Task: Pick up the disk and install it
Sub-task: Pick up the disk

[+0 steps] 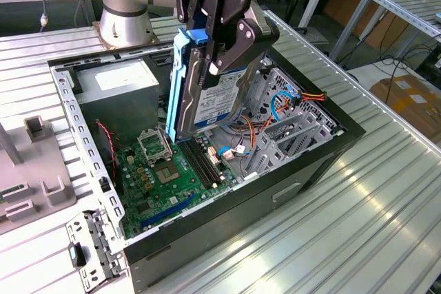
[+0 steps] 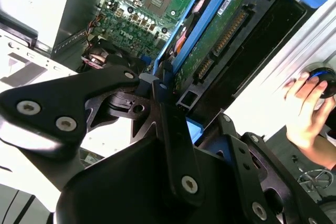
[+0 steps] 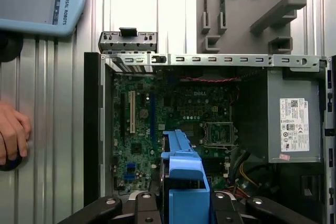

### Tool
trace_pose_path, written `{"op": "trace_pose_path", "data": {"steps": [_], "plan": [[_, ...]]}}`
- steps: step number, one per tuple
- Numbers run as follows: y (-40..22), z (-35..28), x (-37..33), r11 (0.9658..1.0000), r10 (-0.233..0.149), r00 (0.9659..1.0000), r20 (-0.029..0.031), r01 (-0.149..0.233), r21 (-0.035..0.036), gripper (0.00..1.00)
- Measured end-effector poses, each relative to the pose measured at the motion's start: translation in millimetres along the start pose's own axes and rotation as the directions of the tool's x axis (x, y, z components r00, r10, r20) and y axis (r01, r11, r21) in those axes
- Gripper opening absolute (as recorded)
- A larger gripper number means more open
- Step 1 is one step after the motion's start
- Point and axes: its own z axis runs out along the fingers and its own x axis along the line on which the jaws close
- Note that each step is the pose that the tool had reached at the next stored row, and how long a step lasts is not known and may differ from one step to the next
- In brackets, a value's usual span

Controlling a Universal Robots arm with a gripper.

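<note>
The pincer (image 1: 210, 56) is clamped on the disk (image 1: 210, 101), holding it upright above the motherboard (image 1: 162, 177) in the open computer case (image 1: 67, 105); its white, blue-banded label faces the exterior view's right; the grey power supply (image 1: 114, 84) carries a white sticker

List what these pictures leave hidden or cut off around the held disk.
1. Exterior view: the gripper, shut on the disk, covers the top of its label.
2. Exterior view: the disk hides the part of the case behind it.
3. Second wrist view: the dark object under the person's hand is cut off by the picture's edge.
</note>
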Motion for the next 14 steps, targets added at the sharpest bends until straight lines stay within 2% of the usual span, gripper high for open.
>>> {"op": "trace_pose_path", "data": {"steps": [14], "plan": [[-14.3, -0.4, 4.6, 1.0, -0.001, 1.0, 0.0, 0.001, -0.001, 0.37]]}}
